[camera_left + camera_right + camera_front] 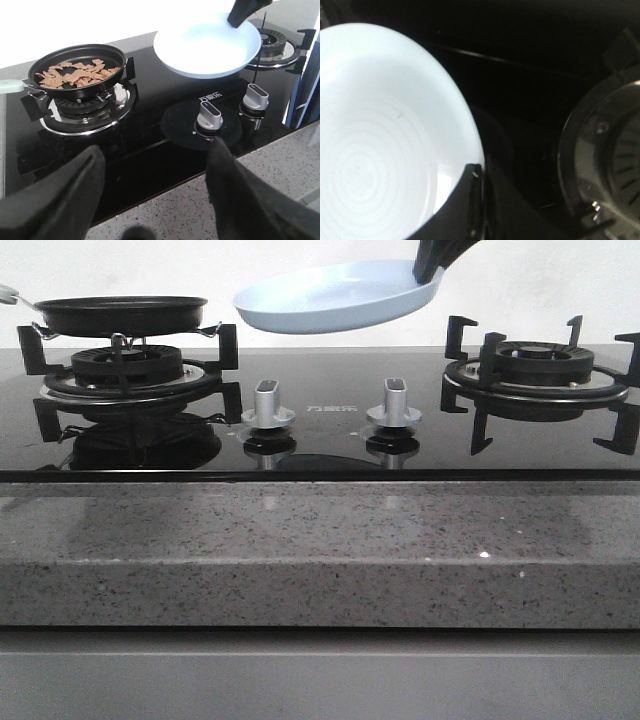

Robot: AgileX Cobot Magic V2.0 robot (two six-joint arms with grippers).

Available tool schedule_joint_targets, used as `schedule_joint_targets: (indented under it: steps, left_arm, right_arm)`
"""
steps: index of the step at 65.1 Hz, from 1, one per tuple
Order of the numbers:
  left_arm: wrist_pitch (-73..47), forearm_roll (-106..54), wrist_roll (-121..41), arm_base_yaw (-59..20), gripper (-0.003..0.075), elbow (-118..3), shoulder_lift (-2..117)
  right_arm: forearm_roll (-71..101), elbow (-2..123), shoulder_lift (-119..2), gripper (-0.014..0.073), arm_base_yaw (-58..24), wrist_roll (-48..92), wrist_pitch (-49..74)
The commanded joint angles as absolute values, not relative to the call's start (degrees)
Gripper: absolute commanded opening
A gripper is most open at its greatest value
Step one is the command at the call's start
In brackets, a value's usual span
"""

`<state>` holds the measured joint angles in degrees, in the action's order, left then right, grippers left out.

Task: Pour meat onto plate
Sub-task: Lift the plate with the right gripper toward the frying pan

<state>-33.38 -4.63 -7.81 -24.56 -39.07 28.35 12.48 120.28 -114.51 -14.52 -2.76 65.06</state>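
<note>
The right claw (428, 268) is clenched on the rim of the pale blue plate (330, 298) and holds it in the air above the middle of the black glass hob, over the 2 silver knobs (268, 403) and well clear of the glass. The plate sits roughly level, tipped a little, and its free edge reaches toward the left-hand burner. In the right wrist view the dark fingers (470, 200) pinch the rim with nothing on the glossy inner face.

The meat (77, 74) is a loose heap of light-brown pieces lying in the black frying pan (77, 70), which rests on the left burner grate (120, 360) near the tabletop's far-left corner. The pan's pale handle (10, 86) sticks out toward the left edge of the tabletop, so its long axis runs left to right, away from the plate.

The left claw (155, 190) is released, its 2 dark fingers spread wide, and it hangs nearer the front edge of the tabletop, apart from pan and handle. It is the nearer arm to that handle.

The plate's near rim is beside the pan's right rim and about level with it, by the front view. For pouring, I judge the plate needs to sit lower than the pan's lip, or the pan must be lifted above it.
</note>
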Motion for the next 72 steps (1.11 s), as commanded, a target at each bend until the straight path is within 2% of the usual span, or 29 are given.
schedule_joint_targets:
  steps: [1, 18, 32, 54, 72]
  left_arm:
    - [-28.3, -4.7, -7.6, -24.9, 0.0438, -40.7, 28.9]
    - [-27.2, -4.7, -7.6, -24.9, 0.0438, -40.7, 28.9]
    - [-25.6, -4.7, -7.6, -24.9, 0.0438, -40.7, 28.9]
    - [-25.1, -4.7, -7.6, -24.9, 0.0438, -40.7, 28.9]
    - [-25.1, -4.7, -7.6, -24.9, 0.0438, -40.7, 28.9]
  right_arm:
    - [15.9, 116.3, -106.9, -0.0069, -14.3, -1.6, 60.2]
    - [17.8, 95.0, -93.0, -0.0069, -14.3, -1.2, 50.3]
    - [20.2, 81.5, -84.2, -0.0069, -14.3, 0.8, 47.9]
    - [21.8, 72.5, -83.3, -0.0069, -14.3, 0.8, 42.7]
    - [23.1, 72.1, -86.0, -0.0069, -14.3, 0.8, 39.8]
